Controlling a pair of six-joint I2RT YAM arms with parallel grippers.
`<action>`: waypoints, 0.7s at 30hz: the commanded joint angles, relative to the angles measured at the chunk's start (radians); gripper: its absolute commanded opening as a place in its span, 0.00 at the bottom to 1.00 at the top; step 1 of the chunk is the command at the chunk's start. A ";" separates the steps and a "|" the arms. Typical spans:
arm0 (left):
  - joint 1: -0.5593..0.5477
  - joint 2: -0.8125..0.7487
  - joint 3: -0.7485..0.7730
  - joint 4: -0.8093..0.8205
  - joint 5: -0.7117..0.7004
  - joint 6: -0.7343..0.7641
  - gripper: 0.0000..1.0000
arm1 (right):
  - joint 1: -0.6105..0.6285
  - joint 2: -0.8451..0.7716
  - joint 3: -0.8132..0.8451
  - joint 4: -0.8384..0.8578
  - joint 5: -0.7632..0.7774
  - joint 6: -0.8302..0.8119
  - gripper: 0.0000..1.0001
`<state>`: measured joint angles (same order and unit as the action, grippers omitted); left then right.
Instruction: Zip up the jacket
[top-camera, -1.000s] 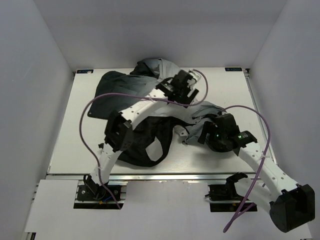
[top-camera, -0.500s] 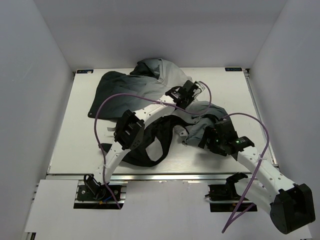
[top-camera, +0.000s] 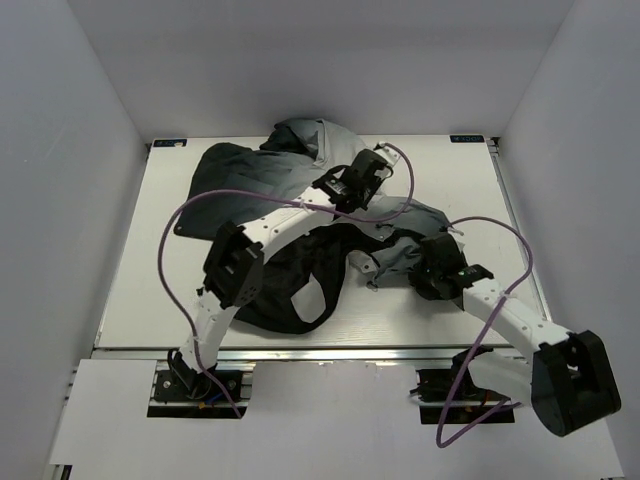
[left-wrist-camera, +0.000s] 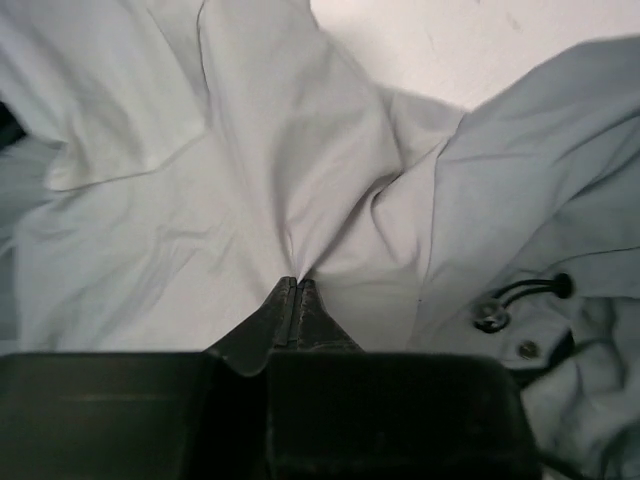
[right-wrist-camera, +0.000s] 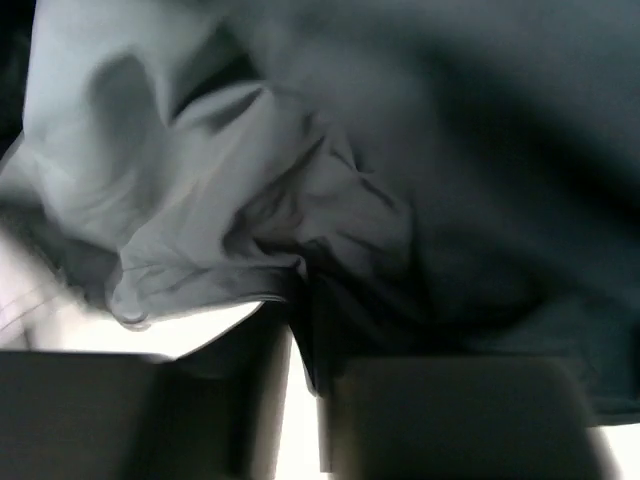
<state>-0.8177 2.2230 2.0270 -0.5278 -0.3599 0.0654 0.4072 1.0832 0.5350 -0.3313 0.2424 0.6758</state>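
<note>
The jacket (top-camera: 250, 180) lies crumpled across the middle of the table, light grey at the back and black toward the front. My left gripper (top-camera: 345, 188) is over its pale upper part. In the left wrist view the fingertips (left-wrist-camera: 297, 282) are pressed together, pinching a pleat of light grey jacket cloth (left-wrist-camera: 200, 150). My right gripper (top-camera: 428, 262) sits at the jacket's right edge. The right wrist view is blurred. It shows a dark fold of the jacket (right-wrist-camera: 450, 150) hanging down between the nearly closed right gripper (right-wrist-camera: 312, 375) fingers. The zipper is not visible.
A black drawcord toggle (left-wrist-camera: 490, 315) and a metal snap (left-wrist-camera: 527, 349) sit on the grey cloth right of my left fingers. Purple cables (top-camera: 170, 250) loop over both arms. White walls close in the table (top-camera: 140, 270) on three sides.
Both grippers have closed on jacket cloth. The left wrist dipped toward the fabric, then pulled back slightly. The right arm has dropped lower and shifted left at the jacket's right edge.
</note>
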 joint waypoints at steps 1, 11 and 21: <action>0.012 -0.193 -0.071 0.094 -0.019 -0.045 0.00 | 0.002 0.085 0.124 0.054 0.173 -0.027 0.13; 0.012 -0.504 -0.189 0.140 0.012 -0.111 0.00 | 0.002 -0.035 0.420 0.095 0.387 -0.232 0.00; 0.011 -0.896 -0.188 0.218 0.246 -0.226 0.00 | 0.030 -0.005 1.179 0.057 0.084 -0.423 0.00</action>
<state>-0.8028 1.4860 1.8061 -0.4183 -0.2436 -0.0971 0.4206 1.0817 1.5002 -0.3294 0.4309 0.3321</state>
